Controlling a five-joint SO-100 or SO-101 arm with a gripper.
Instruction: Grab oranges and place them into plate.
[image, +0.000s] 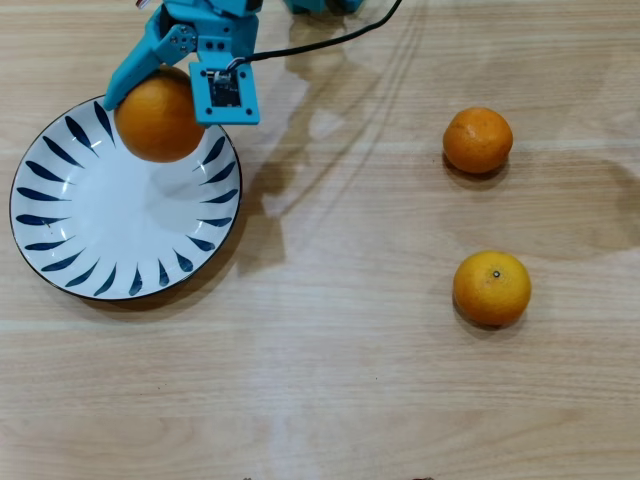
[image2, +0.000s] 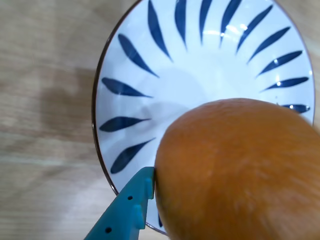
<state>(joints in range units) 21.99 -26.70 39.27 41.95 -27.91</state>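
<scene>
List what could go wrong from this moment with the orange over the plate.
1. The held orange sits over the upper rim of the plate, not its middle; released here, it might roll off onto the table.
2. In the wrist view only one teal finger shows touching the fruit, so the gripper may hold it off-centre and it could slip early.
3. The plate is shallow; a drop from height could bounce out.

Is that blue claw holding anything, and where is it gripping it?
Yes: an orange, pinched across its sides between the jaws of the gripper, above the plate.
</scene>
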